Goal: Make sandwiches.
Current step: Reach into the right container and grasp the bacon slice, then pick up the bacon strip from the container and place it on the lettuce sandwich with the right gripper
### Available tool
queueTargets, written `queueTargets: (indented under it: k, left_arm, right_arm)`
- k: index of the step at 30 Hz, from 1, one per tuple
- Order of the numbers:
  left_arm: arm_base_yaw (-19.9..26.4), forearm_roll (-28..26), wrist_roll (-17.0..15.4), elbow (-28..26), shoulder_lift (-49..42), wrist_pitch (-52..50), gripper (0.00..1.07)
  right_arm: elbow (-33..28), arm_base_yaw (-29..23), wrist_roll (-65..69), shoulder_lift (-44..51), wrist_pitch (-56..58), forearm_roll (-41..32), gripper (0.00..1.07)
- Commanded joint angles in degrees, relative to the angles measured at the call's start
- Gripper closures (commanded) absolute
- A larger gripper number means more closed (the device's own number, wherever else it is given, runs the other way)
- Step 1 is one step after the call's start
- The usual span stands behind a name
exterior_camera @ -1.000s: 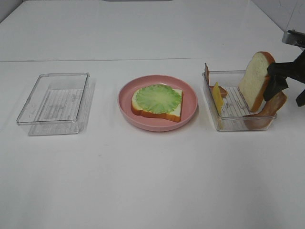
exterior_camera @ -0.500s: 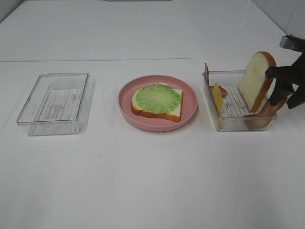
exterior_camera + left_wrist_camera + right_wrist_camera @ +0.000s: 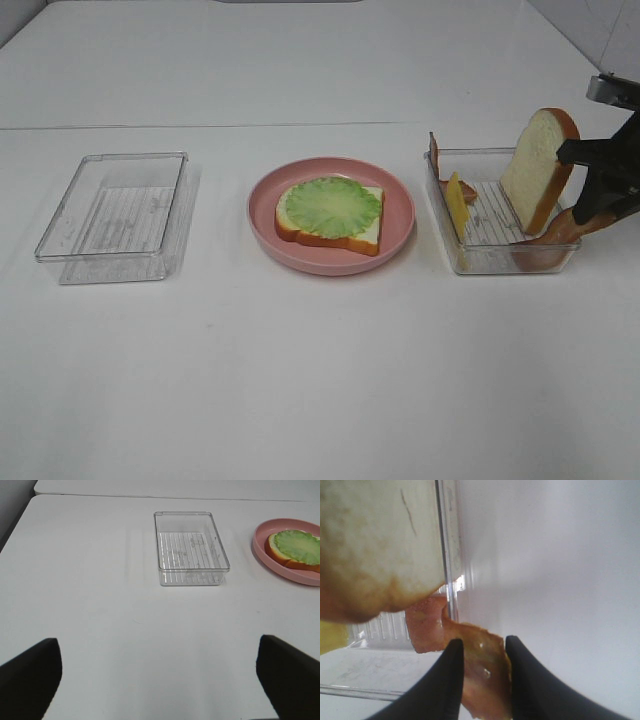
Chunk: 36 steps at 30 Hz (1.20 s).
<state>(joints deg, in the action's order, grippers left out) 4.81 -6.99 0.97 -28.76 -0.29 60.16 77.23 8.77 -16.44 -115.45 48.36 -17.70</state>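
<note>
Half cut off at right, the right gripper pinches a brown bacon strip; the left gripper gapes wide, empty.

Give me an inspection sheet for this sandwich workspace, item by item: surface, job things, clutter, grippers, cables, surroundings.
Surface: white table, no spills seen.
Job's things: bottom bread slice topped with lettuce leaf on the pink plate. The right tray holds an upright bread slice and a cheese slice. A bacon strip crosses its rim.
Clutter: left tray, nothing in it.
Grippers: left gripper open, holding nothing. Right gripper jaws pinch the bacon strip.
Cables: nothing seen.
Surroundings: nothing seen beyond the table.
</note>
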Motion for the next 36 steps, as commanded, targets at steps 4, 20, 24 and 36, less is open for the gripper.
queueTargets:
  k: [4, 20, 24, 36]
  left_arm:
    - [-0.2, -0.3, -0.1, 0.2, -1.1, -1.0, 0.06]
    - [-0.2, -0.3, -0.1, 0.2, -1.1, -1.0, 0.06]
    - [-0.2, -0.3, -0.1, 0.2, -1.1, -1.0, 0.06]
    - [-0.2, -0.3, -0.1, 0.2, -1.1, -1.0, 0.06]
  right_arm:
    - [0.1, 0.2, -0.6, 1.0, 0.5, -0.4, 0.87]
    - [0.1, 0.2, 1.7, 4.5, 4.5, -2.5, 1.07]
    - [0.1, 0.2, 3.5, 9.9, 6.2, -2.5, 1.07]
    - [2.9, 0.1, 5.8, 25.4, 6.8, -6.4, 1.07]
